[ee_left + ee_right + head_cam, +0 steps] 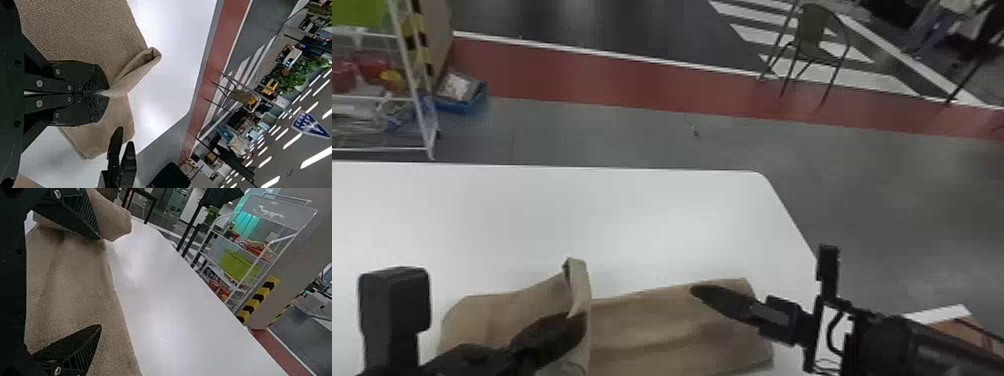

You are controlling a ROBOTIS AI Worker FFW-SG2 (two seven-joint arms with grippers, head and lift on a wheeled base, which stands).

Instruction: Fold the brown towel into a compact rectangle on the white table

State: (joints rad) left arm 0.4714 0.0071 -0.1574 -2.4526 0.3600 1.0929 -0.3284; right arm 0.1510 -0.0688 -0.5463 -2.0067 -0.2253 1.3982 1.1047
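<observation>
Currently, left gripper (pixel 577 322) clamps brown towel (pixel 662 327) fold; right gripper (pixel 722 301) apart over towel — white table (pixel 632 215) beneath, wire shelving rack (pixel 270 215) beyond.

The towel (pixel 652 325) is brown, the table (pixel 657 215) white, the bin (pixel 238 265) green, the guard (pixel 258 299) striped yellow and black, the floor (pixel 612 135) grey and red.

We see a brown cloth towel (pixel 682 327), matt and rough-textured, on a smooth white table (pixel 657 215) with a soft gloss. We find matt black fingers (pixel 76 352) with ridged faces, shiny metal screws (pixel 39 103), and a metal-looking rack (pixel 411 75).
</observation>
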